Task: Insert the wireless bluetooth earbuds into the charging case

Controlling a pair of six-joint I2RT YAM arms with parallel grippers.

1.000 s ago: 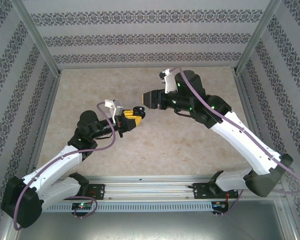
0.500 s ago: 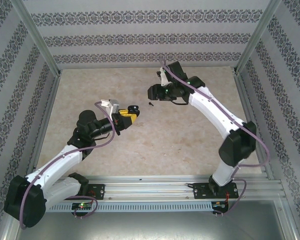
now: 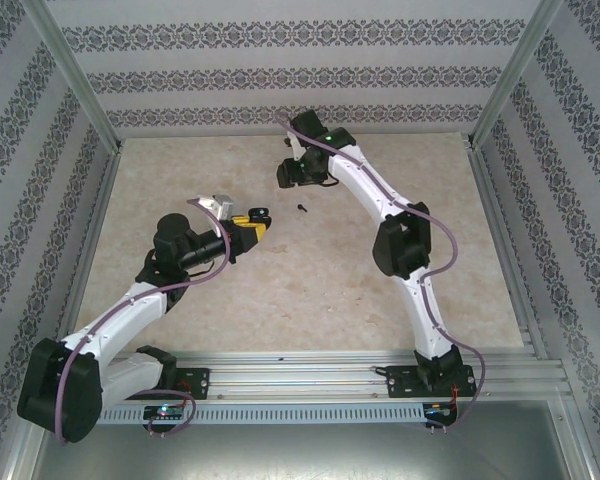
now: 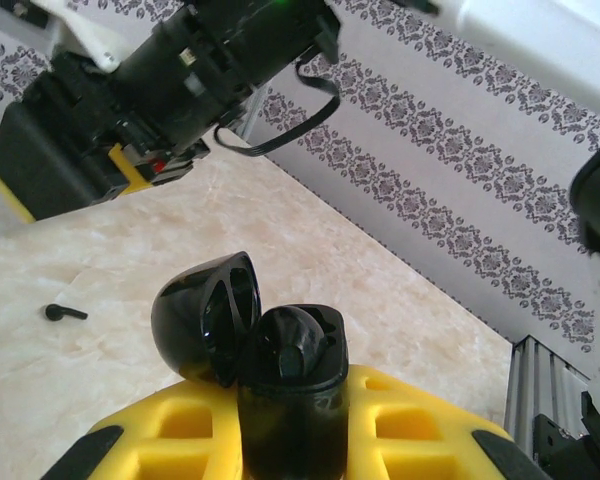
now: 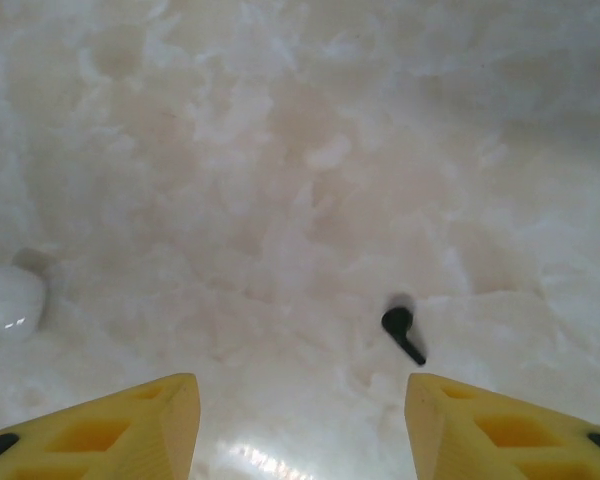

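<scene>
Our white left arm [image 3: 120,315] reaches forward, its yellow-fingered left gripper [image 3: 256,226] clamped on a glossy black charging case [image 4: 290,400]. Our right arm [image 3: 400,250] stretches far back, right gripper [image 5: 295,385] pointing down, fingers spread wide.

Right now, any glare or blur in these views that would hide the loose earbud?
Right wrist: table washed out, glare patch near the bottom edge, but the earbud reads dark and clear. Left wrist: the open charging case shows glossy highlights; the earbud beyond it is small yet distinct. Top external: even light, the earbud a tiny speck.
</scene>
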